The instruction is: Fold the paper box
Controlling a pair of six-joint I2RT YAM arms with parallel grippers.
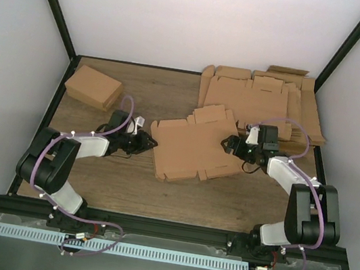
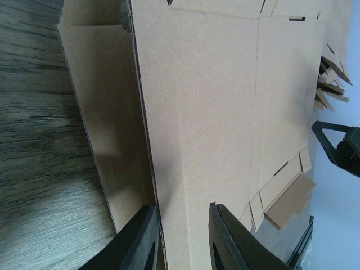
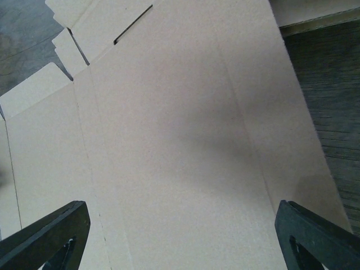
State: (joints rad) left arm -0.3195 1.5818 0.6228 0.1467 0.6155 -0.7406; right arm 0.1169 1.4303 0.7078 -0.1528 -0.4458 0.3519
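Observation:
The paper box (image 1: 194,152) is a flat brown die-cut sheet lying in the middle of the table. My left gripper (image 1: 148,143) is at its left edge. In the left wrist view the left gripper (image 2: 183,239) is partly open, its fingers (image 2: 138,242) astride the crease between the main panel (image 2: 214,112) and a bent side flap (image 2: 95,112). My right gripper (image 1: 228,145) is low over the sheet's right part. In the right wrist view the right gripper (image 3: 183,236) is wide open and empty over the panel (image 3: 180,140). Whether it touches the sheet is unclear.
A folded brown box (image 1: 93,87) stands at the back left. A pile of flat cardboard blanks (image 1: 261,100) lies at the back right, close behind the right gripper. The black frame rail (image 1: 172,226) runs along the near table edge.

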